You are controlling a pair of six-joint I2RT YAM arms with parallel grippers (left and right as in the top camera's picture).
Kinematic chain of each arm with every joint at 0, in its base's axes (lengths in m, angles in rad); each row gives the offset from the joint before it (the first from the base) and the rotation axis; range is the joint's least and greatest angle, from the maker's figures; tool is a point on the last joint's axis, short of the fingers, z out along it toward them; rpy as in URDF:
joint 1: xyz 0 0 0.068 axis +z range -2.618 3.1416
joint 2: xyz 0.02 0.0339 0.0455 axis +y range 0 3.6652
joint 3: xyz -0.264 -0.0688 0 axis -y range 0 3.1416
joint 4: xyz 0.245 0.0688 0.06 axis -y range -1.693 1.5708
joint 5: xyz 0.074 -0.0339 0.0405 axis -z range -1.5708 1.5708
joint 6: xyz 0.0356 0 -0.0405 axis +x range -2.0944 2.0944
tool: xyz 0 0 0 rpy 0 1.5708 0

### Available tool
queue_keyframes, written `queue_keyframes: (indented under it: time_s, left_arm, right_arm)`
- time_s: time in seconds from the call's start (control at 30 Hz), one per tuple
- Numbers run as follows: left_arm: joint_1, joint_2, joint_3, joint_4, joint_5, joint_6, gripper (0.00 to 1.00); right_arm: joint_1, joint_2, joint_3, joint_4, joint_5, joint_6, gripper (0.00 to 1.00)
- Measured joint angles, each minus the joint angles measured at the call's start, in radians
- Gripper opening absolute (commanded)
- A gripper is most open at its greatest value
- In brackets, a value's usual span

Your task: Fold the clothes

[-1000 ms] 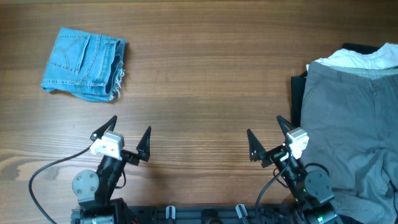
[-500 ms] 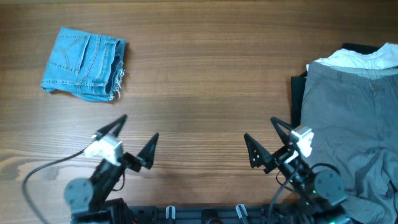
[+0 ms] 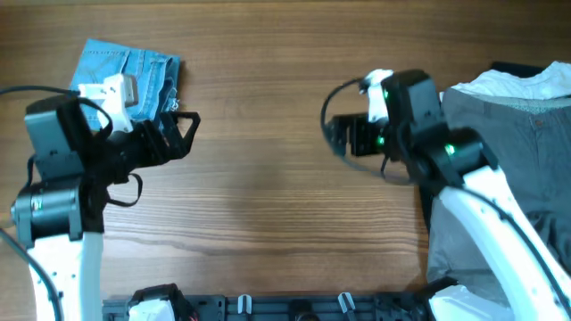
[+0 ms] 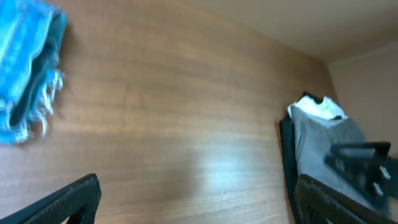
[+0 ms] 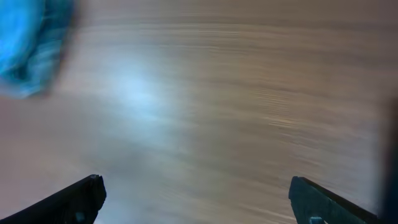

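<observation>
Far across the desk [image 3: 268,232] from the denim shorts [image 3: 147,67], the grey shorts [image 3: 526,152] lie unfolded; left end effector [image 3: 186,134] and right end effector [image 3: 332,135] both gape empty, so advise first dragging the garment centreward, flat.

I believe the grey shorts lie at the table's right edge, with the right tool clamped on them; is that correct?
Not quite: the grey shorts lie at the right edge, but the right tool is open over bare wood, as the right wrist view shows.
</observation>
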Motion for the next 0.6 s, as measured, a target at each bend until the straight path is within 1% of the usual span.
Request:
queue_keyframes:
  time_s: [0.07, 0.2, 0.23, 0.33, 0.4, 0.43, 0.53, 0.57, 0.6]
  left_arm:
    - [0.0, 0.029, 0.002, -0.042, 0.0, 0.0, 1.0]
    - [0.0, 0.046, 0.003, -0.076, 0.0, 0.003, 1.0]
    - [0.0, 0.046, 0.003, -0.076, 0.0, 0.003, 1.0]
    - [0.0, 0.047, 0.003, -0.079, 0.0, 0.003, 1.0]
    - [0.0, 0.047, 0.003, -0.079, 0.0, 0.003, 1.0]
    - [0.0, 0.047, 0.003, -0.079, 0.0, 0.003, 1.0]
    - [0.0, 0.047, 0.003, -0.079, 0.0, 0.003, 1.0]
    - [0.0, 0.047, 0.003, -0.079, 0.0, 0.003, 1.0]
    - [0.0, 0.047, 0.003, -0.079, 0.0, 0.003, 1.0]
  right_arm:
    - [-0.124, 0.078, 0.002, -0.008, 0.085, 0.067, 0.97]
    - [-0.421, 0.248, 0.003, 0.15, 0.165, 0.138, 0.89]
    - [-0.467, 0.29, 0.003, 0.178, 0.175, 0.145, 0.84]
    - [-0.507, 0.374, 0.003, 0.227, 0.188, 0.144, 0.75]
    - [-0.521, 0.474, 0.003, 0.266, 0.204, 0.143, 0.73]
    - [-0.525, 0.518, 0.003, 0.266, 0.205, 0.144, 0.69]
    - [-0.525, 0.558, 0.003, 0.265, 0.212, 0.141, 0.7]
    - [-0.525, 0.558, 0.004, 0.263, 0.214, 0.141, 0.62]
    - [-0.525, 0.558, 0.004, 0.267, 0.216, 0.138, 0.41]
